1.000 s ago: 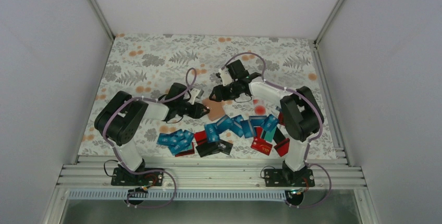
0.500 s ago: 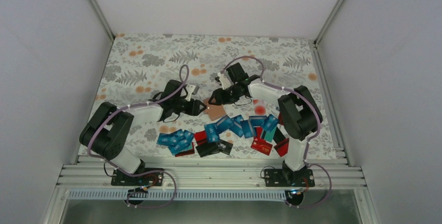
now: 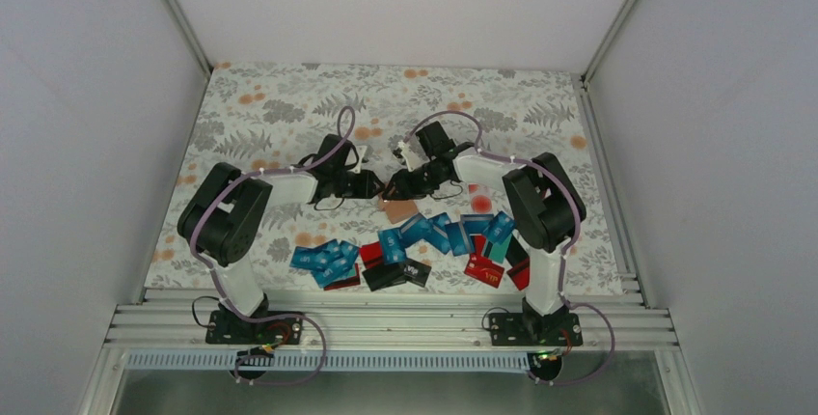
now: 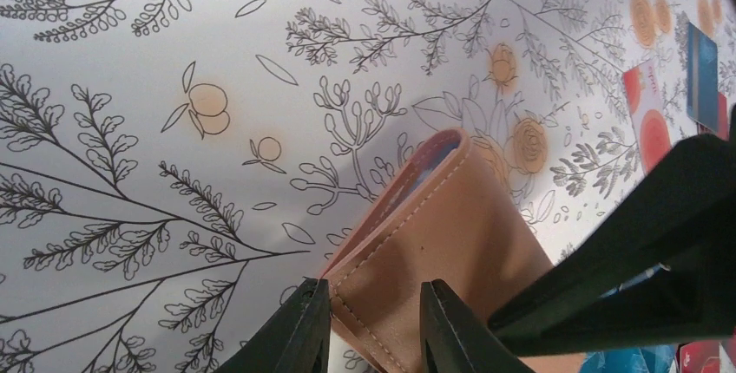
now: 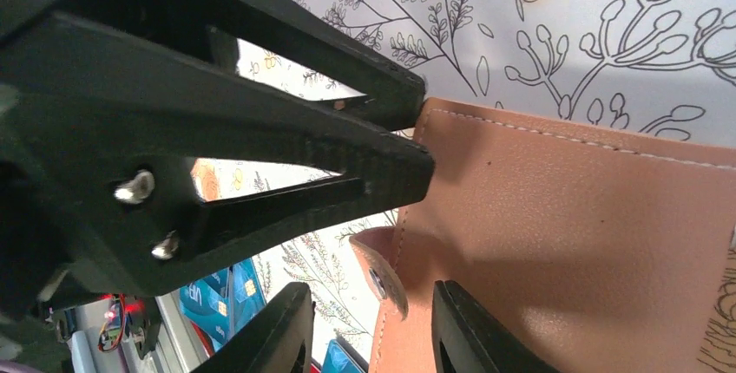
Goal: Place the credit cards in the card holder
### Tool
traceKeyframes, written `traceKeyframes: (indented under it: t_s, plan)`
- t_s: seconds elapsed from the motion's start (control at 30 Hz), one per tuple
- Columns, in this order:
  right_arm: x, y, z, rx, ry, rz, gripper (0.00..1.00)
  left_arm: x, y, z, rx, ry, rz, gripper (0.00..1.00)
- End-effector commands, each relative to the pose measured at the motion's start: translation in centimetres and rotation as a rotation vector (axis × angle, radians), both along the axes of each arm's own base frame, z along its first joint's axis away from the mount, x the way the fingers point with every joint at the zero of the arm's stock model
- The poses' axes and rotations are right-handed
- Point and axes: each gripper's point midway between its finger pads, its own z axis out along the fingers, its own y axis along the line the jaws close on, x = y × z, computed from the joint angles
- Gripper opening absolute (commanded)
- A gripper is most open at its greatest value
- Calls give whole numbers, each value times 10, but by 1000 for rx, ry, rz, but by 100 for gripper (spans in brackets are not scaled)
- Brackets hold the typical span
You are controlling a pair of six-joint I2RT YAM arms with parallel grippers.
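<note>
The tan-pink, stitched leather card holder [image 4: 434,243] is just beyond the scattered blue, red and black credit cards [image 3: 424,239], one corner pinched between the narrowly parted fingers of the left gripper [image 4: 369,325], while the right gripper [image 5: 369,338] (fingers wider apart) straddles its snap-tab edge, whether gripping I cannot tell.

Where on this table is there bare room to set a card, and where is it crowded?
Free: tablecloth beyond both arms to the back wall, and left of the left arm. Crowded: credit cards across the near middle; left gripper and right gripper meeting at the card holder.
</note>
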Motion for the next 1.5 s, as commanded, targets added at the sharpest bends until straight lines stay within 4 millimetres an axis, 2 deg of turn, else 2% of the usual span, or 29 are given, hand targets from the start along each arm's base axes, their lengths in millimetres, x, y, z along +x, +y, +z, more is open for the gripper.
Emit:
traceKeyframes:
  t_s: [0.0, 0.2, 0.33, 0.53, 0.67, 0.87, 1.1, 1.47]
  plan:
    - [-2, 2, -5, 19, -1, 23, 35, 3, -2, -4, -15, 32, 8, 27]
    - [-4, 4, -9, 24, 17, 29, 25, 3, -2, -5, -13, 32, 8, 26]
    - [-4, 3, -11, 12, 18, 27, 24, 3, -2, -6, -10, 32, 6, 25]
    - [5, -6, -13, -53, -38, -19, 39, 3, -2, -7, -7, 31, 2, 23]
    - [5, -4, -14, -42, -29, -12, 40, 3, -2, -9, -6, 35, 0, 22]
    - [-7, 3, -20, -7, 22, 24, 32, 3, -2, -10, -8, 35, -3, 21]
    - [-8, 4, -22, -5, 34, 31, 22, 2, -2, -13, -5, 42, -2, 19]
    - [-12, 11, -16, 44, 53, 53, 18, 0, -1, -21, 0, 55, 1, 16]
